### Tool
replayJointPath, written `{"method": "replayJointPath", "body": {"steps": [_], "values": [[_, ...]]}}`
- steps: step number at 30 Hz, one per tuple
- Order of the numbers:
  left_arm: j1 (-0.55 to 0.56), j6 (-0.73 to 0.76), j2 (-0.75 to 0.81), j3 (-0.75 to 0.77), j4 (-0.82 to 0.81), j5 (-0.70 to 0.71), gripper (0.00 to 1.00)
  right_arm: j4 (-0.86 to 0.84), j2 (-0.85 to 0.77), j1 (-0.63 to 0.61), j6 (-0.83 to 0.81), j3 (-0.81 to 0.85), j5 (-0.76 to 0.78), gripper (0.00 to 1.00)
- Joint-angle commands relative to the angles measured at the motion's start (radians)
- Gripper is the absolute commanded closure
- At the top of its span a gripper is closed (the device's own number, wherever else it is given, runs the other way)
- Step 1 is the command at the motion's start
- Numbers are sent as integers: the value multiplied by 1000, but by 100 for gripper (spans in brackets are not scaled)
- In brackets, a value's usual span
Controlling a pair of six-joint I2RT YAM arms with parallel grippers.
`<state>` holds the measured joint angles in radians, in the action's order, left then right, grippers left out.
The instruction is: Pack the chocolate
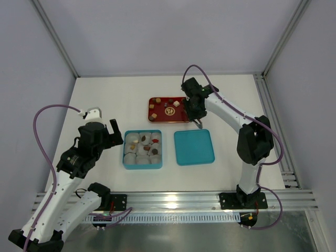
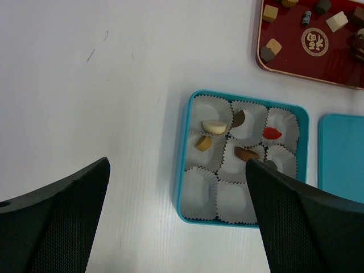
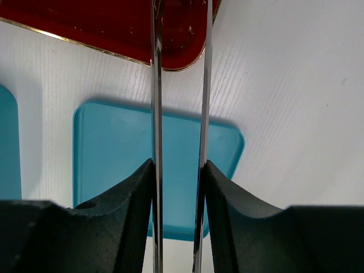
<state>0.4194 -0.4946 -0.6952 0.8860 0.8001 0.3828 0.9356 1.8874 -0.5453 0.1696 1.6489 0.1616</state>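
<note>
Small chocolate pieces (image 1: 177,104) lie on the red tray (image 1: 157,118); several more sit in white paper cups inside the teal box (image 2: 186,187), among them a cream piece (image 2: 214,126) and a brown one (image 2: 246,153). My right gripper (image 3: 178,163) is shut on a pair of metal tongs (image 3: 156,85), hanging over the gap between the tray and the teal lid (image 3: 114,148). The tong tips (image 1: 199,126) are too small to show whether they hold anything. My left gripper (image 2: 177,164) is open, hovering at the box's left side with nothing in it.
The teal lid (image 1: 194,147) lies flat to the right of the box. The red tray (image 2: 318,62) stands behind both. All three cups in the box's near row (image 2: 200,193) have nothing in them. Metal frame posts run along the table's right side (image 1: 273,121).
</note>
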Motion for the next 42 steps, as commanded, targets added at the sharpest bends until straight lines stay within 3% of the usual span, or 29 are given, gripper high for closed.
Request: {"method": "replayJointPath", "body": {"steps": [1, 22, 42], "values": [[4, -12, 3, 7, -19, 15, 0, -18, -60, 7, -4, -6, -19, 59], [2, -12, 5, 7, -18, 14, 0, 0, -83, 19, -2, -1, -19, 59], [2, -12, 5, 7, -18, 15, 0, -4, -68, 39, -8, 37, -56, 67]]}}
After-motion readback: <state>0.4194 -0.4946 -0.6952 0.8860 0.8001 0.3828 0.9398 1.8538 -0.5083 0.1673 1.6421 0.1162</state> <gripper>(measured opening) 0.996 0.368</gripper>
